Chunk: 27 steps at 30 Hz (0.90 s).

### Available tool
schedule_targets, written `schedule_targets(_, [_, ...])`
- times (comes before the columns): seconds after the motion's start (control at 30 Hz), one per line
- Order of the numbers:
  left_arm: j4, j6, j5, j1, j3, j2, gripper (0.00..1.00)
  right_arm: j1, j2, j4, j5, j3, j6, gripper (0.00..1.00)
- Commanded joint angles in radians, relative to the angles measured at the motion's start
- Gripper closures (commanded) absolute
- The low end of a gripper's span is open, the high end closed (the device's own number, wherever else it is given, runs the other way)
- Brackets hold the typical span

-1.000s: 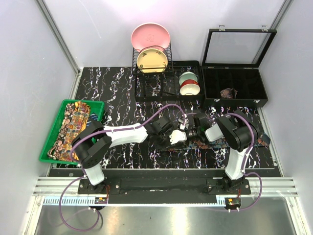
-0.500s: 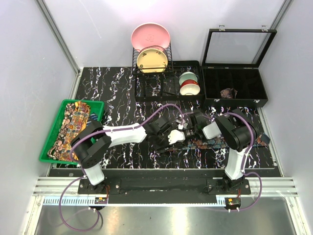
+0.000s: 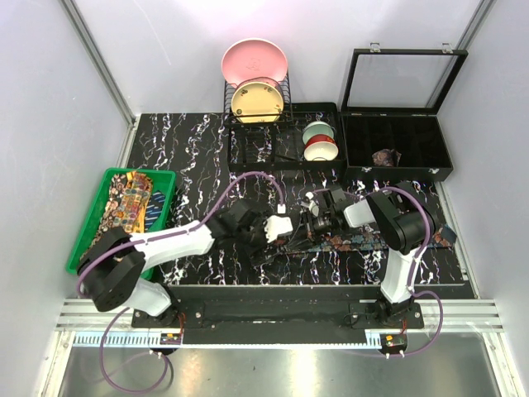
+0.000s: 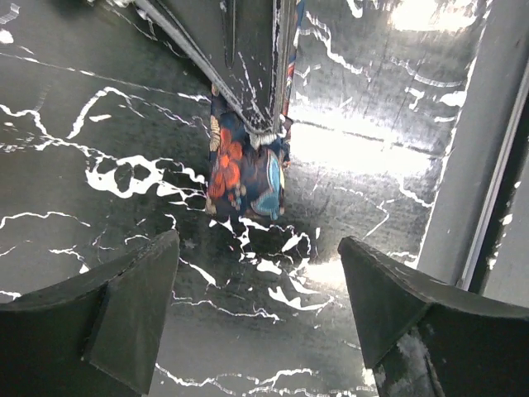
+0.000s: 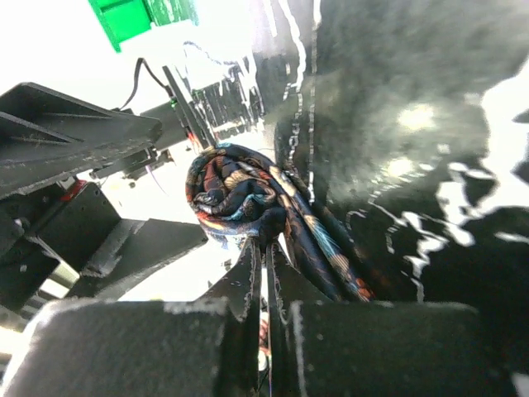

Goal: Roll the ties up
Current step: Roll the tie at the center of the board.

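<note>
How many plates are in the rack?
2. A pink round plate at the back of the black wire rack, a yellow round plate in front of it. Others may be hidden.

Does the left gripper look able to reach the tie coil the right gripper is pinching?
Probably yes: the left gripper is open and faces the tie coil with only tabletop between; the right gripper, shut on the coil, crowds it.

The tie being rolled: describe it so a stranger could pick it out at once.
On the black marbled table, look in front of the open black case at the right. A dark blue tie with reddish motifs lies there, one end coiled in the shut right gripper. Unlike it, the yellowish ties lie heaped in the green basket at the left.
</note>
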Motion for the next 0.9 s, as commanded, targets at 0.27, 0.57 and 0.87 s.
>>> schedule_targets(0.27, [0.321, -0.071, 0.132, 0.028, -0.057, 0.046, 0.20, -0.041, -0.014, -0.360, 0.200, 0.098, -0.138, 1.00])
schedule_targets(0.57, [0.407, -0.063, 0.146, 0.026, -0.025, 0.140, 0.21, -0.041, 0.008, -0.481, 0.314, 0.136, -0.215, 1.00])
schedule_targets(0.87, [0.505, -0.054, 0.169, 0.025, -0.008, 0.191, 0.42, -0.041, 0.058, -0.498, 0.299, 0.161, -0.225, 1.00])
